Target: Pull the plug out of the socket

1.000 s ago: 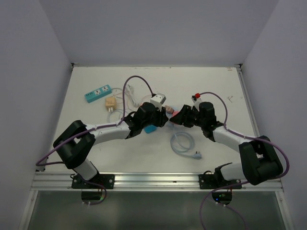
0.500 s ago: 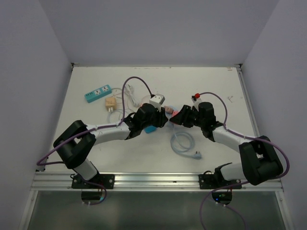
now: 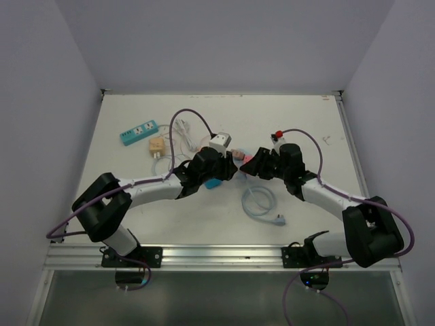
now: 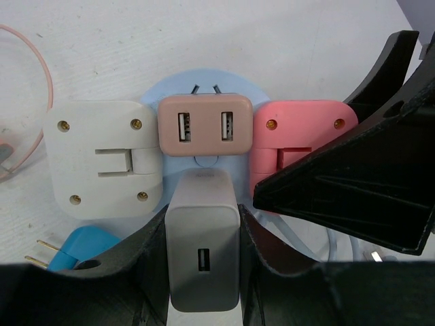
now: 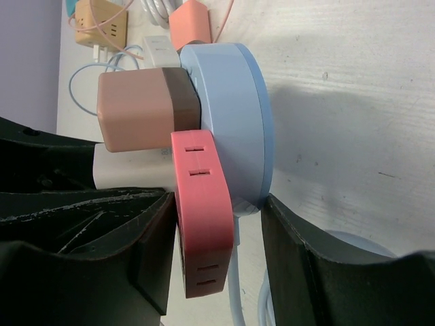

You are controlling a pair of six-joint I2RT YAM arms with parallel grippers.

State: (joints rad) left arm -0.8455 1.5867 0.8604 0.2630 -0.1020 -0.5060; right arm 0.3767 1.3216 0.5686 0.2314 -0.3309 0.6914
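Item: round pale-blue plastic socket hub (image 5: 234,122), held tilted above the white table (image 4: 204,41) at mid-table, between the two arms' tips. Four blocks are plugged into its face. A grey rectangular USB charger (image 4: 202,204) sits on the edge nearest the left arm. A tan two-port USB charger (image 4: 204,125) sits at the centre, a white square adapter with brass rivets (image 4: 102,159) on one side and a pink square adapter (image 5: 204,258) on the other, all seated and none lifted. Left gripper (image 4: 202,238): clamped on the grey charger, with its black fingers (image 4: 146,272) pressed to both long sides. Right gripper (image 5: 217,204): jaws apart, straddling the pink adapter. One finger (image 5: 102,251) lies against the adapter's flank. The other finger (image 5: 319,272) stands off from it with a strip of hub and cable showing in the gap, its tip at the hub's rim. Whether that counts as a grip cannot be told. Loose items: a blue plug with brass prongs (image 4: 85,248) lies just beside the white adapter. A coiled pale-blue cable (image 3: 259,202) lies near the right forearm. A teal power strip (image 3: 138,132) and a small tan socket cube (image 3: 157,146) lie well apart from the hub, toward the far left (seen from overhead).
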